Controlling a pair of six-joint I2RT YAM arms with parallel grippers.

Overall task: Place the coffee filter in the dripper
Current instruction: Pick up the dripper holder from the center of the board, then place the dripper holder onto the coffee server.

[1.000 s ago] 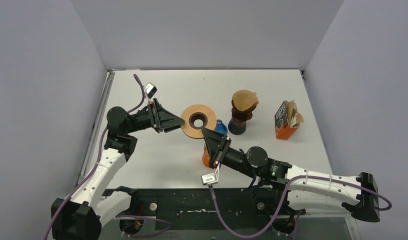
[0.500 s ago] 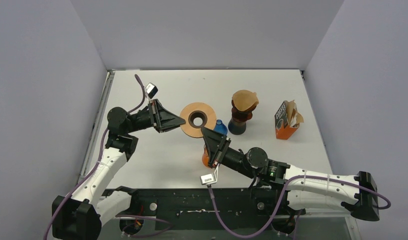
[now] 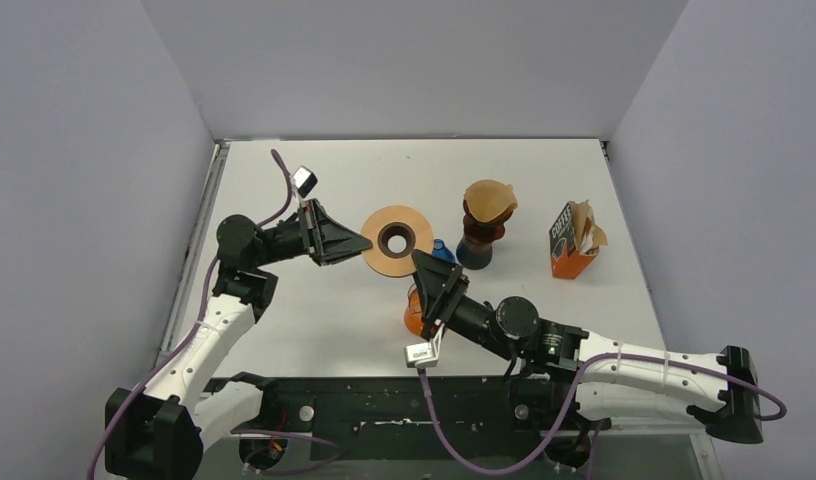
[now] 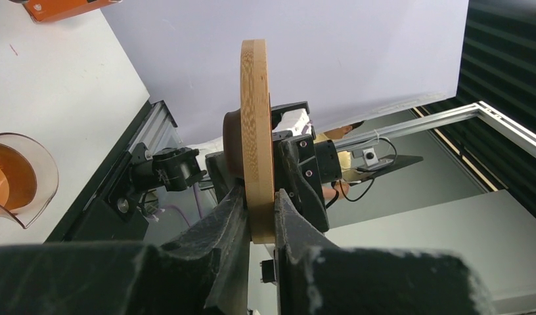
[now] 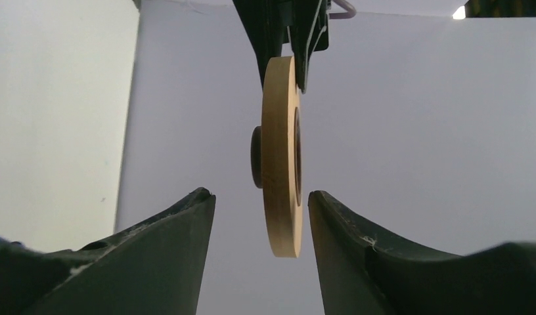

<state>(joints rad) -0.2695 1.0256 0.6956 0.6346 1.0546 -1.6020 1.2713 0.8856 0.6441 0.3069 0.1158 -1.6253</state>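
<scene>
Since the earlier frame the right pincer (image 3: 420,262) had let go of the wooden ring (image 3: 396,240) and drawn back a little toward its own arm. Its jaws stood apart, and in the right wrist view the ring hung edge-on in the gap, touching neither finger. The left pincer (image 3: 364,243) was clamped on the ring's rim and held it roughly flat above the counter (image 3: 314,180). In the left wrist view both fingers (image 4: 229,216) pressed the wood from either side. A brown coffee filter (image 3: 490,198) sat opened on top of a dark stand (image 3: 479,246) right of the ring, well apart from both pincers. More paper filters poked out of an orange carton (image 3: 564,245) further right. A translucent orange cup (image 3: 413,315) stood under the right pincer.
</scene>
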